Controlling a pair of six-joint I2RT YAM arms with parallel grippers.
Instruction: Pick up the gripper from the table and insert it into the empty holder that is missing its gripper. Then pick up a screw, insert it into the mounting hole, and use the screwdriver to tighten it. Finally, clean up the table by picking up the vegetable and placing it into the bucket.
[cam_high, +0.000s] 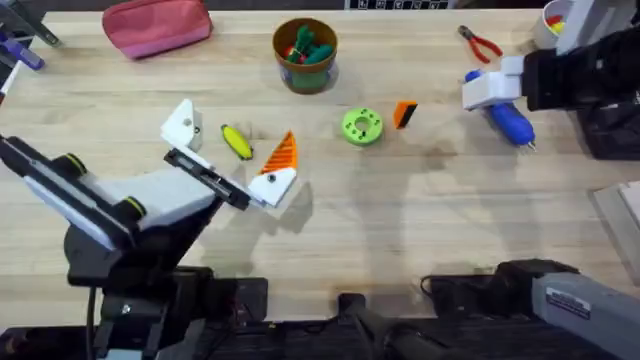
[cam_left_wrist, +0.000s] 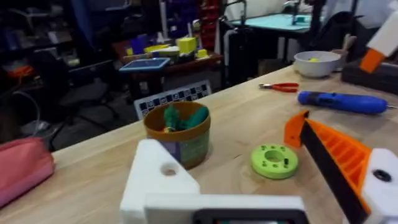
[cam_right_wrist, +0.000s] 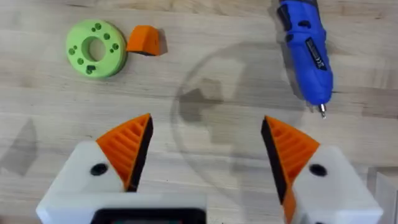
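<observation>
while right pincer (cam_right_wrist: 205, 152) gapes, gripper (cam_right_wrist: 143, 40) above table.

White tool (cam_right_wrist: 205, 158) bases, orange ribbed pads (cam_right_wrist: 127, 146), black edges.

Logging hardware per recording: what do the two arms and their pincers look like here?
Left pincer: white angular finger bases on a black bar; one carries an orange ribbed wedge with a black edge, the other, the holder, is bare with a mounting hole. Its arm is white and black with yellow rings. Right pincer: both white bases carry orange ribbed wedges.
</observation>
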